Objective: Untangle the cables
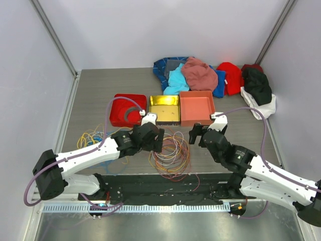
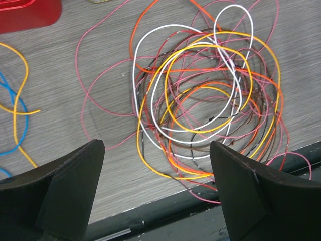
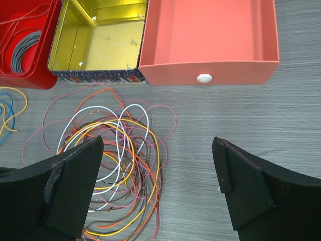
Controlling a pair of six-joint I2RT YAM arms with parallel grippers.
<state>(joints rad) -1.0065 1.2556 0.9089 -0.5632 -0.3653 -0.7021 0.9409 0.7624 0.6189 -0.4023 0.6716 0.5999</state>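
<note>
Orange, yellow, white and pink wires lay looped through one another in one flat tangle point(image 1: 169, 153) on the table point(image 1: 100, 90), close to its near edge and in front of the gold tin point(image 1: 164, 96). A smaller bunch of yellow and blue wires point(image 1: 90, 138) lay apart to the left, and a grey coil point(image 3: 22, 50) sat inside the red tray point(image 1: 120, 113), so some sorting looked already done.

The left gripper point(image 1: 156, 140) hung directly over the tangle with its jaws spread wide and nothing between them. Its wrist view showed the loops lying just ahead of the two fingertips. The right gripper point(image 1: 198, 134) was likewise wide open and empty. It hovered over bare table just right of the tangle, near the front wall of the orange box point(image 1: 196, 108).

The step in hand seemed to be the approach for picking one wire out of the pile, with no grasp made yet. The next move probably called for lowering the left gripper onto a single outlying loop (the white one stood out most clearly) and pinching that strand alone. The wires were thin and heavily crossed, so a careless bite would likely drag several along. The right gripper might have to pin the rest down.
</note>
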